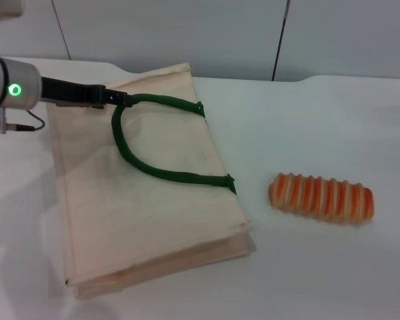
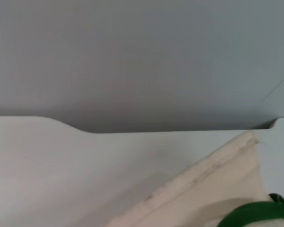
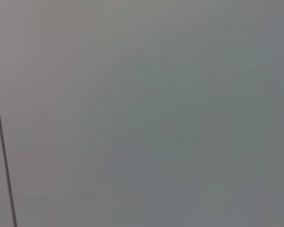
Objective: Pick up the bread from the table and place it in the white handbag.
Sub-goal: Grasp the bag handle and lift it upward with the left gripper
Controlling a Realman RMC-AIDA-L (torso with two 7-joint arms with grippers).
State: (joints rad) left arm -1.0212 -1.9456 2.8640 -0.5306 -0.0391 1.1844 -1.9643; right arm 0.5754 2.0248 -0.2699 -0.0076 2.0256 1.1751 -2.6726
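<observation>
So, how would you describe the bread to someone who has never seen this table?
On the white table lies a large flat cream handbag with green handles, the left hand at its handle. To the bag's right, apart from it, lies the bread: a small ridged loaf, the only orange, cream-striped thing.

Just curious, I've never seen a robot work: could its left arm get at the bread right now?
Probably not directly. The left end effector is at the bag's green handle, and the bread lies beyond the bag's far side, though nothing covers it.
</observation>
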